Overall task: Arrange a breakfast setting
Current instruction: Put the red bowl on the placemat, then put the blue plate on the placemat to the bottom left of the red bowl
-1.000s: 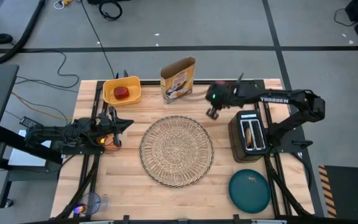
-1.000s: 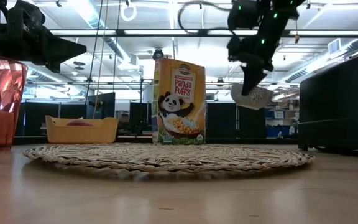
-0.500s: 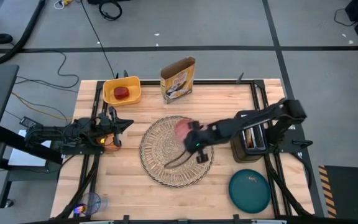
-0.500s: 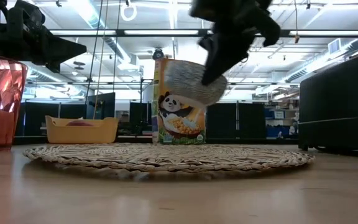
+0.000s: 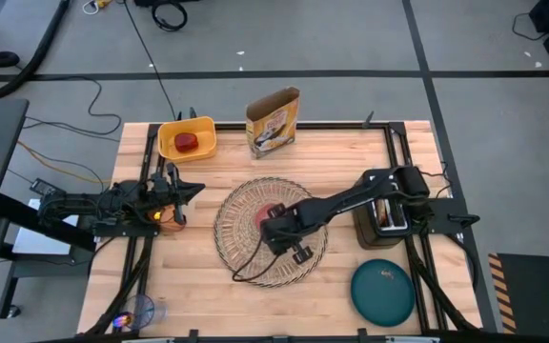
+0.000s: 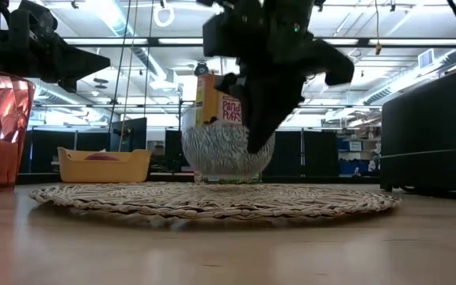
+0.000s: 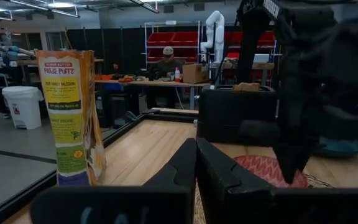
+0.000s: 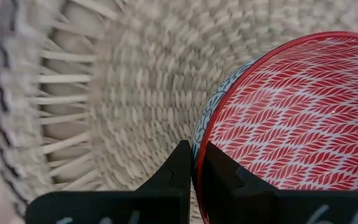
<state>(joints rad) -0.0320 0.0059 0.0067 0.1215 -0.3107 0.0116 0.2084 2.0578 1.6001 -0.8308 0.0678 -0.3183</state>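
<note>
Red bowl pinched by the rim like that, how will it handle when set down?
The bowl is likely rigid and glazed, so it may slip: the right gripper holds only its thin rim. A one-sided pinch lets it tilt. Its round base could rock on the uneven woven placemat.

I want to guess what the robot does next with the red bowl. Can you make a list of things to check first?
1. Right gripper pinching the red bowl by its rim: ok.
2. Bowl over the woven placemat: ok.
3. Bowl resting flat on the placemat: cannot tell; in the low view it looks right at the mat.
4. Bowl empty, no cereal inside: ok.
5. Left gripper shut and parked off the mat, out of the way: ok.
6. Cereal box upright behind the mat: ok.
</note>
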